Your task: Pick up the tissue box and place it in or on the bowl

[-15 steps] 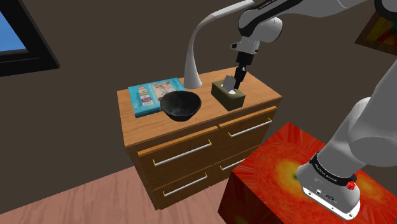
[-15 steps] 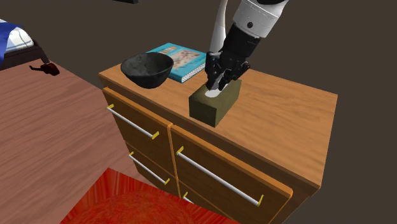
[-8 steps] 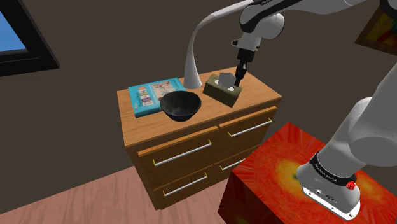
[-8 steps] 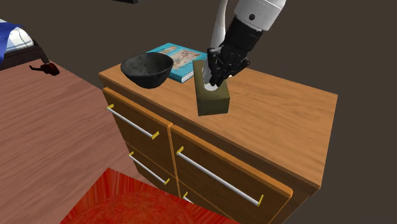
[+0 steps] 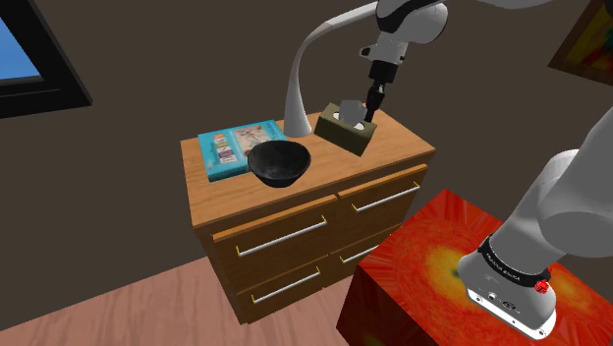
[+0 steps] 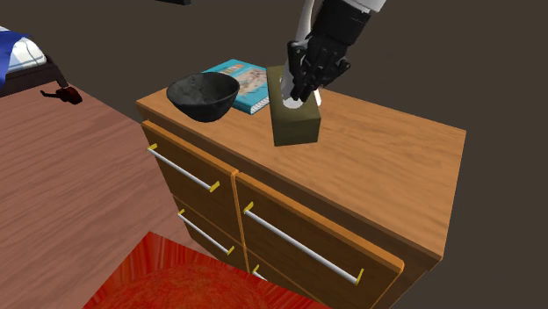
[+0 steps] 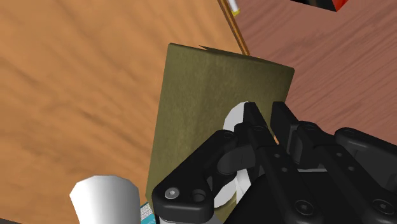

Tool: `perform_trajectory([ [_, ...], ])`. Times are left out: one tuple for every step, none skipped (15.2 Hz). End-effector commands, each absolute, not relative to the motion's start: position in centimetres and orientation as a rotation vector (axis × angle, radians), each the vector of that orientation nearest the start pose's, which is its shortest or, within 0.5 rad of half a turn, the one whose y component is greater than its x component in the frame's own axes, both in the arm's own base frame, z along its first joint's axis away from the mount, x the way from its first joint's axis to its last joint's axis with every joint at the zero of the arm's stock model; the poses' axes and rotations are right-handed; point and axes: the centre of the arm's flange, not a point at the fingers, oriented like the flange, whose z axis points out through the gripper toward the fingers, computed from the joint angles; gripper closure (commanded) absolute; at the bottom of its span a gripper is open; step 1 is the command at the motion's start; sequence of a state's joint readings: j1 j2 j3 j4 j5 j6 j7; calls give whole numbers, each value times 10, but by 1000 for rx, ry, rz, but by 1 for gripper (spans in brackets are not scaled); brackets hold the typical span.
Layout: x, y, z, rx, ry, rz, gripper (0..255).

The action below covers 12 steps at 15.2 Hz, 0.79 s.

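End effector (image 5: 372,106) is clamped on the olive tissue box (image 5: 344,134), which hangs tilted; the dark bowl (image 5: 278,163) sits off to the shoulder view's left of it.

We are lifting the tissue box (image 5: 346,130) higher off the dresser (image 5: 403,145), the gripper (image 5: 373,100) rising with it, the box tilting.

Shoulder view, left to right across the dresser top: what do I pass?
teal book → black bowl → olive tissue box
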<state>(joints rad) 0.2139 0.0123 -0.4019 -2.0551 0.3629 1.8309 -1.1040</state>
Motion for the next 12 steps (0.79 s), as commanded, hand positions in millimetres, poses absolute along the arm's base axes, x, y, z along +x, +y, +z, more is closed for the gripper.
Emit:
perform_trajectory([
  [523, -69, 428, -2530, -1039, -20, 255],
  [523, -69, 433, -2530, -1039, -20, 255],
  [523, -69, 439, -2530, -1039, -20, 255],
  [523, -69, 444, -2530, -1039, -20, 255],
  [523, -69, 449, -2530, -1039, -20, 255],
  [523, -69, 455, -2530, -1039, -20, 255],
  [523, -69, 460, -2530, -1039, -20, 255],
  [523, -69, 465, -2530, -1039, -20, 255],
  [523, -69, 470, -2530, -1039, -20, 255],
  [523, -69, 476, -2530, -1039, -20, 255],
  [523, -69, 481, -2530, -1039, -20, 255],
  [523, -69, 486, -2530, -1039, -20, 255],
])
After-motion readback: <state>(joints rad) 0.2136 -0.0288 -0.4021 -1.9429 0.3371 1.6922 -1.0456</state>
